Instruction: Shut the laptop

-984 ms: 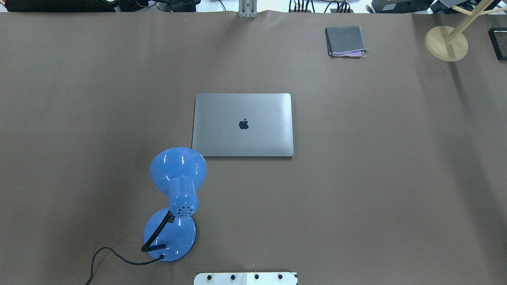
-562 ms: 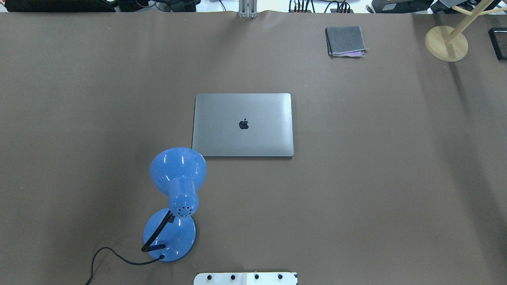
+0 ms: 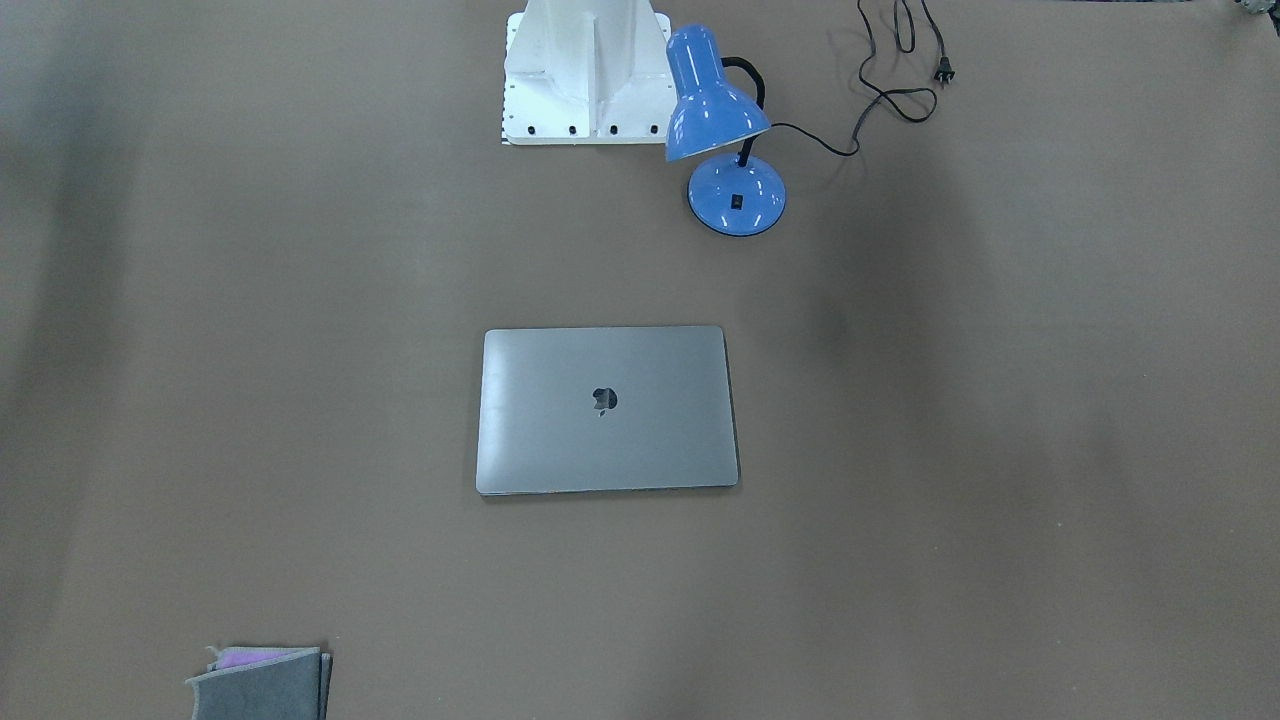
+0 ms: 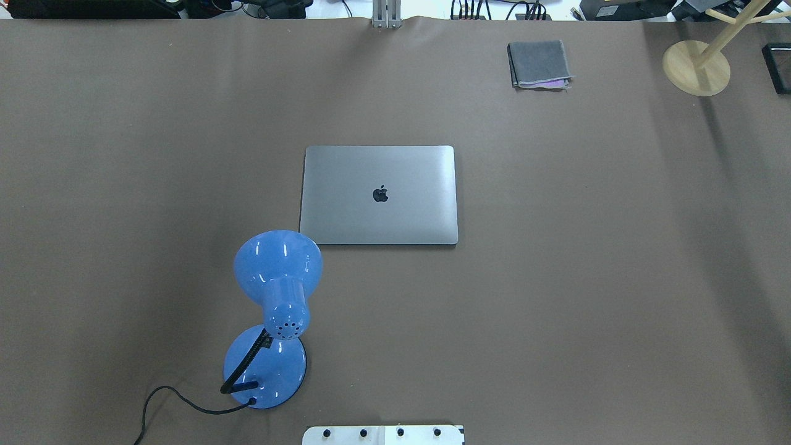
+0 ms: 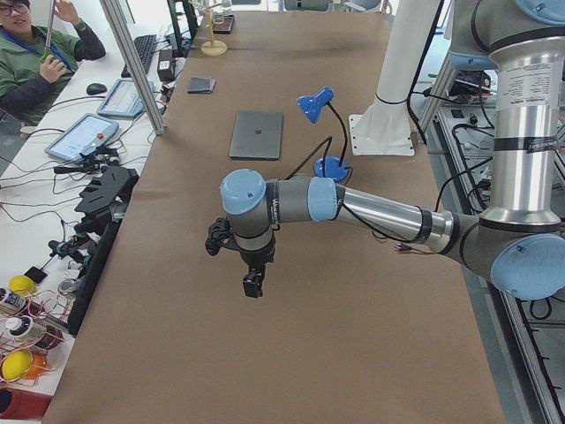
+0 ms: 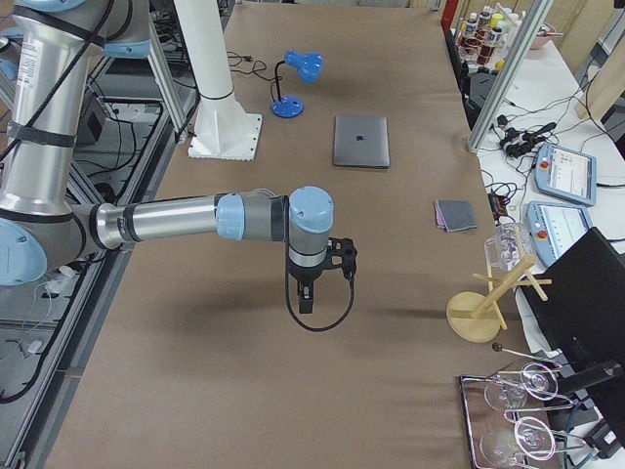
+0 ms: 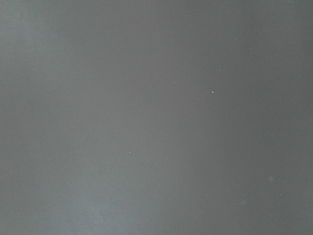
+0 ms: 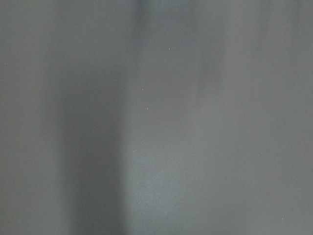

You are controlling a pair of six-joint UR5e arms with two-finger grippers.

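Note:
The laptop (image 4: 379, 194) lies flat in the middle of the brown table with its lid down and the dark apple logo facing up; it also shows in the front-facing view (image 3: 607, 408) and both side views (image 5: 257, 134) (image 6: 361, 141). My left gripper (image 5: 252, 283) hangs over bare table far from the laptop, toward the table's left end. My right gripper (image 6: 305, 298) hangs over bare table toward the right end. Both show only in the side views, so I cannot tell whether they are open or shut. Both wrist views show only plain table surface.
A blue desk lamp (image 4: 278, 290) with a black cord stands just in front of the laptop's near left corner. A folded grey cloth (image 4: 539, 63) lies at the far right. A wooden stand (image 4: 696, 67) is at the far right corner. An operator (image 5: 26, 53) sits beyond the table.

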